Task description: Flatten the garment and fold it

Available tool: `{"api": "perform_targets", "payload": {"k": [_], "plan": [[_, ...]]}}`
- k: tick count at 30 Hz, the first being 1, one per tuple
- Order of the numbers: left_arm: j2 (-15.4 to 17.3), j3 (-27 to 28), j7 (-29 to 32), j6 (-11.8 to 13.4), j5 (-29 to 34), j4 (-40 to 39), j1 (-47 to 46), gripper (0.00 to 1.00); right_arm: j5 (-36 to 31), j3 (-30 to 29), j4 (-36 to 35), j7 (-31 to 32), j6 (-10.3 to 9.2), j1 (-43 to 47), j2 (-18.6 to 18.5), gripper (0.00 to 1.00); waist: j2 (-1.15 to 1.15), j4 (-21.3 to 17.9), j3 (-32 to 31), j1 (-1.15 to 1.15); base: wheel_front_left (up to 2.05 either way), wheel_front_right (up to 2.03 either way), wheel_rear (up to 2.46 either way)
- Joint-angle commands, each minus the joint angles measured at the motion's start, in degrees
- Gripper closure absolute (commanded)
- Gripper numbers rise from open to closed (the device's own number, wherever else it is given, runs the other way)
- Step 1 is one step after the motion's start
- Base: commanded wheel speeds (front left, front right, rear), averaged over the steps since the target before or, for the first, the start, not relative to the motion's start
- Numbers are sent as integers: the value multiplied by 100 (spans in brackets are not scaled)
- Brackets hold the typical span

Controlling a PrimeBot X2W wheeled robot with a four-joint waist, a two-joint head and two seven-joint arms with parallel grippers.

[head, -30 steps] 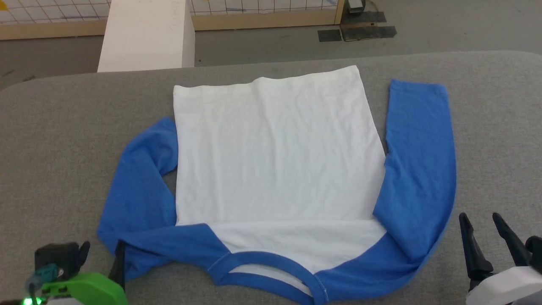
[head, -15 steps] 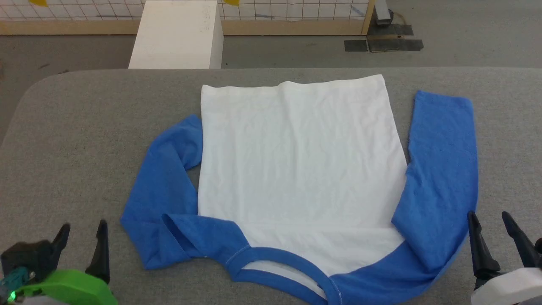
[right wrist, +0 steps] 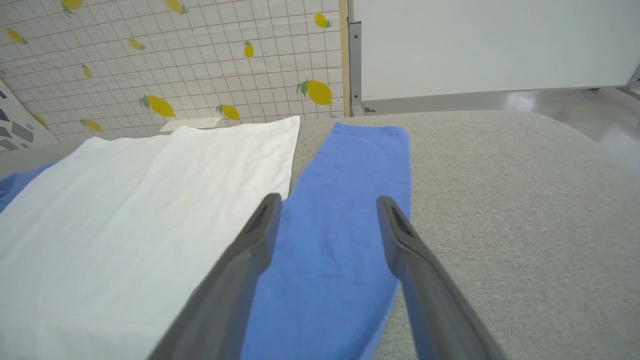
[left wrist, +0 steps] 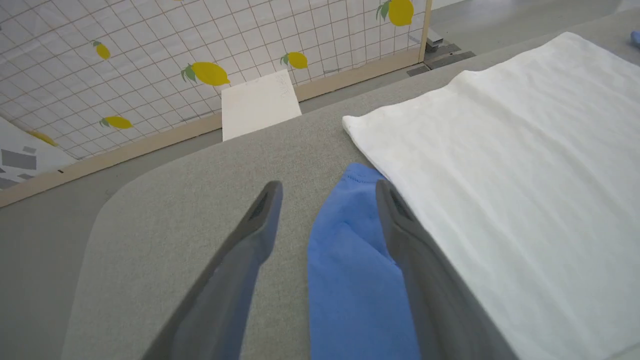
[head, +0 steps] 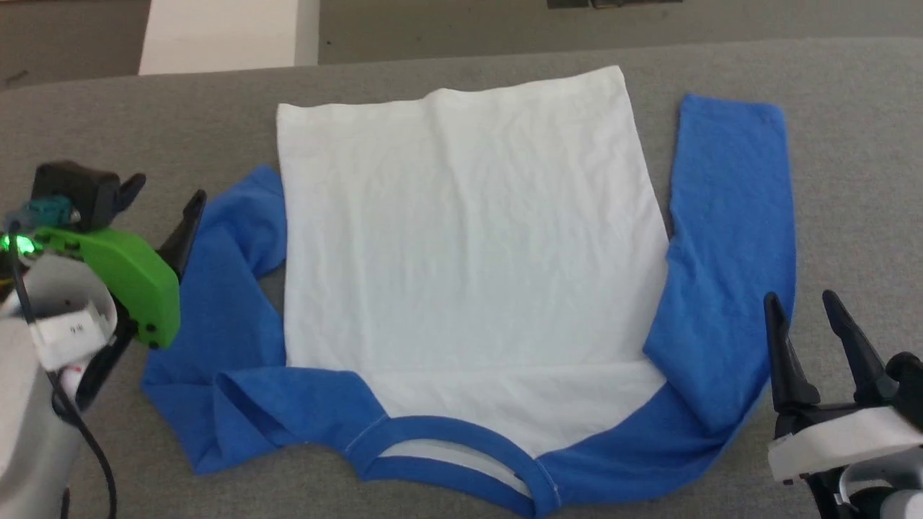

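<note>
Table (head: 101,122); left claw (head: 167,189), right claw (head: 800,299) wide-open

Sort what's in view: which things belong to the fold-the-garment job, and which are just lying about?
Belongs to the job: garment, spread on the grey table; left gripper, open; right gripper, open.
Just lying about: white block beyond the table; lemon-print grid panel behind it.
</note>
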Motion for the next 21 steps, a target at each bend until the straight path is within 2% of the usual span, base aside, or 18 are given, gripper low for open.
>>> {"api": "perform_targets", "payload": {"k": [1, 6, 12, 18, 21], "plan": [[99, -76, 154, -69, -4, 154, -293, 0, 57, 50, 39, -59, -9, -165, -14, 0, 0, -439, 450, 0, 0, 0, 0], [232, -361, 832, -202, -150, 651, -1085, 0, 120, 196, 139, -172, -9, -455, -24, 0, 0, -726, 779, 0, 0, 0, 0], [369, -548, 1693, -204, -249, 1149, -1639, 0, 158, 329, 248, -311, -9, -748, -46, 0, 0, -1002, 1019, 0, 0, 0, 0], [444, -559, 2670, 150, -371, 1514, -1700, 0, 182, 449, 335, -385, -9, -889, -57, 0, 0, -1132, 1097, 0, 0, 0, 0], [466, -504, 3275, 501, -488, 1596, -1576, 0, 182, 490, 355, -393, -9, -922, -54, 0, 0, -1146, 1114, 0, 0, 0, 0]]}}
